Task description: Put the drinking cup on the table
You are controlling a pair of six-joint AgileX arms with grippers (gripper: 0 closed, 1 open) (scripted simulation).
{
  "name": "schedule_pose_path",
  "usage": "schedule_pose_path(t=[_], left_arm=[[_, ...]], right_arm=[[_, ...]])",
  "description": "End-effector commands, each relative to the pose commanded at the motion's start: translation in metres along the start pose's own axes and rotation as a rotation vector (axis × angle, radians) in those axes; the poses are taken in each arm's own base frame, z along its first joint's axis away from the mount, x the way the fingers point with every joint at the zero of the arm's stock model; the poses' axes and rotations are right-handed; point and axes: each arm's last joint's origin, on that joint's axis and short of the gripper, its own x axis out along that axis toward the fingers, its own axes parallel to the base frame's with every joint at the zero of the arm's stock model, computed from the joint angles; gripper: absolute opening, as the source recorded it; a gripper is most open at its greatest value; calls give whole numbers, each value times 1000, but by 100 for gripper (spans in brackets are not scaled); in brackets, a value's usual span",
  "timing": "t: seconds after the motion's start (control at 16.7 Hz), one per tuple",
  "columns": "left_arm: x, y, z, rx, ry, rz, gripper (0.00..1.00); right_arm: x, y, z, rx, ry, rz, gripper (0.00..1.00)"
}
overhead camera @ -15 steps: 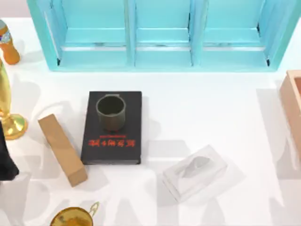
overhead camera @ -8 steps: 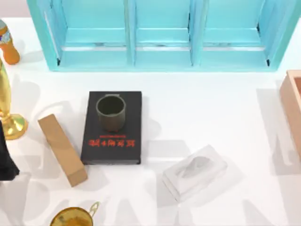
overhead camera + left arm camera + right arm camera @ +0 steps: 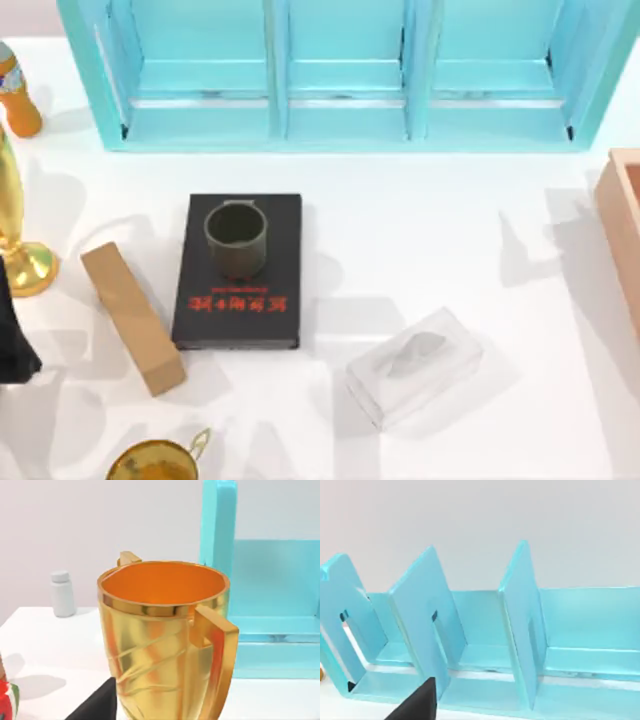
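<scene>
table (image 3: 440,250) white, glossy | drinking cup (image 3: 237,239) upright on black book (image 3: 240,305)

I count one small olive-grey matte drinking cup (image 3: 237,238) and one flat black book with red lettering (image 3: 240,272). There is one tan rectangular wooden block (image 3: 131,317), one clear plastic tissue box (image 3: 415,366), and one turquoise three-bay cabinet (image 3: 345,72). Gold vessels number two: one tall gold goblet (image 3: 18,235) and one shiny gold handled cup (image 3: 167,640). I see one orange bottle (image 3: 16,93), one small white capped bottle (image 3: 62,594), one pale wooden tray edge (image 3: 622,225), and one glossy white worktop (image 3: 440,230).
</scene>
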Motion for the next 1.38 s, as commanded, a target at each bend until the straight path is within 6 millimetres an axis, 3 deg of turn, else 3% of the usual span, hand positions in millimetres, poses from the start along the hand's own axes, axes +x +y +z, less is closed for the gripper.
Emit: schedule_pose_path(t=[0.18,0.3,0.48,0.6,1.02,1.14,1.38], left_arm=[[0,0,0,0,0,0,100],[0,0,0,0,0,0,100],[0,0,0,0,0,0,100],[0,0,0,0,0,0,100],[0,0,0,0,0,0,100],[0,0,0,0,0,0,100],[0,0,0,0,0,0,100]], right_arm=[[34,31,70,78,48,46,100],[58,50,99,128,87,64,100],[83,75,124,198,151,86,100],[102,91,126,237,226,92,100],[205,152,74,307,596,-7,100],[233,169,47,297,699,-62,100],[282,202,-28,222,898,-194,100]])
